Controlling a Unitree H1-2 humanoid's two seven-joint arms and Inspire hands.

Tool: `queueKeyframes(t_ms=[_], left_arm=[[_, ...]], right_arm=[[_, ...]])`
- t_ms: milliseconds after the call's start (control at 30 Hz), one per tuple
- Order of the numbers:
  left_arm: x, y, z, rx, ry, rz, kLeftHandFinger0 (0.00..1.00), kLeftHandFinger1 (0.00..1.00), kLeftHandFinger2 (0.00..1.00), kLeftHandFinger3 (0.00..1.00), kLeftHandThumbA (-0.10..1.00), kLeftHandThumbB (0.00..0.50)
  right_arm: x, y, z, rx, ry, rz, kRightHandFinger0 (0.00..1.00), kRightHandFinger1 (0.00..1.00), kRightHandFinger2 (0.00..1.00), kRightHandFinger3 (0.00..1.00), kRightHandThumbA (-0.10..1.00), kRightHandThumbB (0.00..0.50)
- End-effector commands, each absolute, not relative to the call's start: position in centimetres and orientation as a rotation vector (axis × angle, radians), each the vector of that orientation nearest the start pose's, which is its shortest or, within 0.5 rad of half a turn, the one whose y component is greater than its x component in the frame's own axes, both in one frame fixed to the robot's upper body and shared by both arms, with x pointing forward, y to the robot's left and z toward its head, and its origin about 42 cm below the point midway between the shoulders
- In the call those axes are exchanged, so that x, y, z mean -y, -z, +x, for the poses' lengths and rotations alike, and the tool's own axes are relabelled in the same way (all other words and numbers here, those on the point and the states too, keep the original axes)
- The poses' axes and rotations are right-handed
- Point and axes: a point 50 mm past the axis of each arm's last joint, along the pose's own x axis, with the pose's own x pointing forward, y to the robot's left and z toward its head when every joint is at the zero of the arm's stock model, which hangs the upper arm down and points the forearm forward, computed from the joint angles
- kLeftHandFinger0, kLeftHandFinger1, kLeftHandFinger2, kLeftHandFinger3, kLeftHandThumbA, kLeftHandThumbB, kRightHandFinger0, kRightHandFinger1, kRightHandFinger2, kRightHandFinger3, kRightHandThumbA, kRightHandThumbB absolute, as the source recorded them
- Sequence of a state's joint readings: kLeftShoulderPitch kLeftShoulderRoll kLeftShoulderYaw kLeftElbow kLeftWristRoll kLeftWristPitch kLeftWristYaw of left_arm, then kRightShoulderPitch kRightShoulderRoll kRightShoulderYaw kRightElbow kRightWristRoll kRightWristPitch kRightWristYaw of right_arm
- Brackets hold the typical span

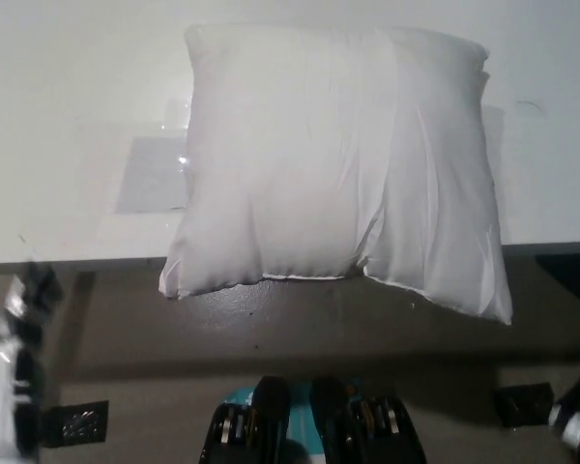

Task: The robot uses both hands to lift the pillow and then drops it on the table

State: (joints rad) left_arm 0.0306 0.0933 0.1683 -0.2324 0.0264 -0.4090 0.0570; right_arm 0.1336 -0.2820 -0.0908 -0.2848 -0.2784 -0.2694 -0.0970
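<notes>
Pillow lies on the white table, its near edge hanging over the front. At eight o'clock the left hand hangs low, blurred, grip unclear; at four o'clock, the right hand, likewise unclear.

A clear plastic sheet lies flat — brown floor below, with dark specks.
</notes>
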Motion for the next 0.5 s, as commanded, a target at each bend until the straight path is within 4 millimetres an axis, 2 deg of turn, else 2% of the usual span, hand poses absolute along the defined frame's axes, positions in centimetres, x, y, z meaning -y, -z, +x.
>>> queueKeyframes(t_ms=[0,33,67,100,133,167,200,233,333,367,400,433,467], left_arm=[[-29.2,-24.4,27.0,0.843,-0.214,0.158,1.00,1.00,1.00,1.00,1.00,0.236],[-29.4,-25.4,27.5,0.872,-0.221,0.173,1.00,1.00,1.00,1.00,1.00,0.226],[-29.6,-26.4,27.9,0.898,-0.223,0.182,1.00,1.00,1.00,1.00,1.00,0.218],[-29.9,-28.3,28.7,0.952,-0.226,0.197,1.00,1.00,1.00,1.00,1.00,0.200],[-30.1,-30.2,29.8,1.006,-0.225,0.212,1.00,1.00,1.00,1.00,1.00,0.199],[-30.1,-30.8,30.2,1.017,-0.226,0.200,1.00,1.00,1.00,1.00,1.00,0.201],[-30.0,-32.2,31.1,1.042,-0.232,0.172,1.00,1.00,1.00,1.00,1.00,0.206],[-29.6,-34.5,33.0,1.057,-0.254,0.160,1.00,1.00,1.00,1.00,1.00,0.234],[-29.2,-36.0,34.4,1.055,-0.264,0.165,1.00,1.00,1.00,1.00,1.00,0.239],[-28.8,-36.6,37.0,1.060,-0.279,0.183,1.00,1.00,1.00,1.00,1.00,0.208],[-28.7,-36.5,38.3,1.061,-0.293,0.236,1.00,1.00,1.00,1.00,1.00,0.173],[-28.4,-36.4,40.0,1.051,-0.296,0.245,1.00,1.00,1.00,1.00,1.00,0.166],[-28.2,-36.4,41.0,1.040,-0.293,0.225,1.00,1.00,1.00,1.00,1.00,0.176]], right_arm=[[32.9,-24.7,27.5,0.627,0.142,-0.514,1.00,1.00,1.00,1.00,1.00,0.239],[33.2,-25.7,28.3,0.645,0.153,-0.527,1.00,1.00,1.00,1.00,1.00,0.230],[33.4,-26.7,29.1,0.656,0.162,-0.525,1.00,1.00,1.00,1.00,1.00,0.197],[33.9,-28.1,31.0,0.671,0.167,-0.501,1.00,1.00,1.00,1.00,1.00,0.167],[34.4,-29.3,32.5,0.687,0.174,-0.480,1.00,1.00,1.00,1.00,1.00,0.158],[34.5,-29.6,33.0,0.682,0.177,-0.462,1.00,1.00,1.00,1.00,1.00,0.192],[34.7,-30.4,34.3,0.679,0.183,-0.443,1.00,1.00,1.00,1.00,1.00,0.222],[34.5,-32.4,36.7,0.701,0.189,-0.459,1.00,1.00,1.00,1.00,1.00,0.267],[34.2,-34.3,38.3,0.713,0.182,-0.463,1.00,1.00,1.00,1.00,1.00,0.287],[33.8,-36.2,39.6,0.714,0.187,-0.469,1.00,1.00,1.00,1.00,1.00,0.321],[33.3,-36.7,40.2,0.706,0.185,-0.448,1.00,1.00,1.00,1.00,1.00,0.335],[32.4,-37.0,41.2,0.692,0.181,-0.427,1.00,1.00,1.00,1.00,1.00,0.344],[31.9,-37.1,41.6,0.684,0.170,-0.407,1.00,1.00,1.00,1.00,1.00,0.330]])
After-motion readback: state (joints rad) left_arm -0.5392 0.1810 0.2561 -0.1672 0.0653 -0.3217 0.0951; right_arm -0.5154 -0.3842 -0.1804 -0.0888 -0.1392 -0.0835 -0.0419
